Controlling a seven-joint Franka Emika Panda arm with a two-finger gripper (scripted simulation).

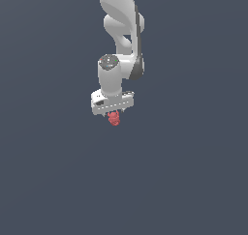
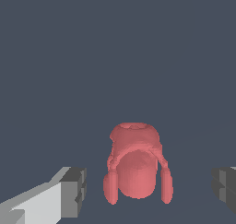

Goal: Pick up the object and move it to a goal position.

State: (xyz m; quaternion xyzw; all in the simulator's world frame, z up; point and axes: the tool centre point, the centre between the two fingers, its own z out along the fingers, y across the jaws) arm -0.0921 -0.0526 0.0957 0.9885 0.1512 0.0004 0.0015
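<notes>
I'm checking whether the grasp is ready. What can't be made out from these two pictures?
- Exterior view: all but the fingertips hidden behind the gripper body; red object too small for detail.
- Wrist view: both fingers cut off by the edges; object sits untouched between them.
- Goal position: not shown.

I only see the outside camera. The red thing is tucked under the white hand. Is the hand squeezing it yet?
Observer: No. The wrist view shows the gripper open, with a gap between the red object and each of the fingers.
Operator: Is it in the middle?
Observer: Roughly; one gap looks wider.
Operator: What's it like up close?
Observer: Its round end faces the camera, with a long lobe on each side.
</notes>
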